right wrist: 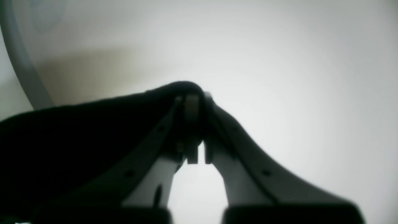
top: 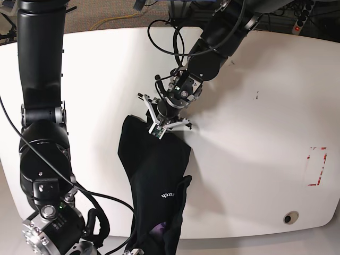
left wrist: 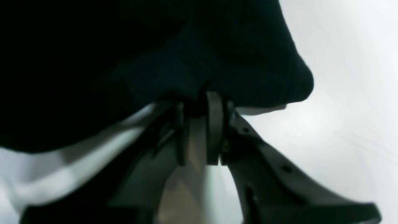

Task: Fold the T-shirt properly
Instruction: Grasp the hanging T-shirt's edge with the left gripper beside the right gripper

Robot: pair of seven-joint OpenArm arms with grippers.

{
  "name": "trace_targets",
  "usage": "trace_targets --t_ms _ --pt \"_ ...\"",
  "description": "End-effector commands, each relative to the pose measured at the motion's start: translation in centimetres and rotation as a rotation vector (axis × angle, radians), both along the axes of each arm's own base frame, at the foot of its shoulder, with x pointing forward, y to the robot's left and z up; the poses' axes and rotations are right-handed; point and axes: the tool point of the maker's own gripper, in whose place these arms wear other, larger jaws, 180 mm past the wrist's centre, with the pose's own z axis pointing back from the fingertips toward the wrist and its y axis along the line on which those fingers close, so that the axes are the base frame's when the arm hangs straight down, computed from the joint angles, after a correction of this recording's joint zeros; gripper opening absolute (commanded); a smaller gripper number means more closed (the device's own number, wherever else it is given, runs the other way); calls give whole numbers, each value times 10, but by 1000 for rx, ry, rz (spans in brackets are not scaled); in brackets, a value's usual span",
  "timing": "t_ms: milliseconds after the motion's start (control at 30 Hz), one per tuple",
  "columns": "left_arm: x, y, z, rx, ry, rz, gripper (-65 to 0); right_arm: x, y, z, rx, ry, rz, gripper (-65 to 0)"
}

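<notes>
My left gripper [left wrist: 202,124] is clenched on a fold of the T-shirt [left wrist: 155,56]: in the left wrist view the black cloth bunches between my pads and spreads up from there, from 9 to 1 o'clock of the jaws. In the base view that gripper [top: 159,125] sits at the top edge of the T-shirt [top: 154,175], which stretches from it toward 6 o'clock in a long, crumpled band across the white table [top: 255,133], its white lettering showing partway down.

My right gripper [right wrist: 194,107] is clenched on another edge of the same cloth [right wrist: 77,133]; there the shirt drapes off toward 8 o'clock. That claw itself is near the bottom edge of the base view, barely seen.

My left arm [top: 212,48] reaches in from 1 o'clock, cables looping beside it. A red-marked rectangle [top: 316,166] lies well apart at 3 o'clock.
</notes>
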Motion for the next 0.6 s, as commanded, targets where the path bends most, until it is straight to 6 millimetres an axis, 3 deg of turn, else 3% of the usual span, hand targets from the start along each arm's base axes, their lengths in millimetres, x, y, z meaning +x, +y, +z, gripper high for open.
trace_targets --t_ms 0,167,400,567 --pt "11 -9 26 -45 -64 -1 -581 -7 -6 26 28 -64 -10 -650" --pt "10 -13 54 -72 -93 -3 -582 -5 -15 25 22 -64 -31 -650" --pt "7 37 76 -62 -131 73 -582 -3 -24 24 29 -60 -49 -650" --pt "-14 80 79 -15 -136 110 -579 -1 -26 19 27 -49 -55 -650"
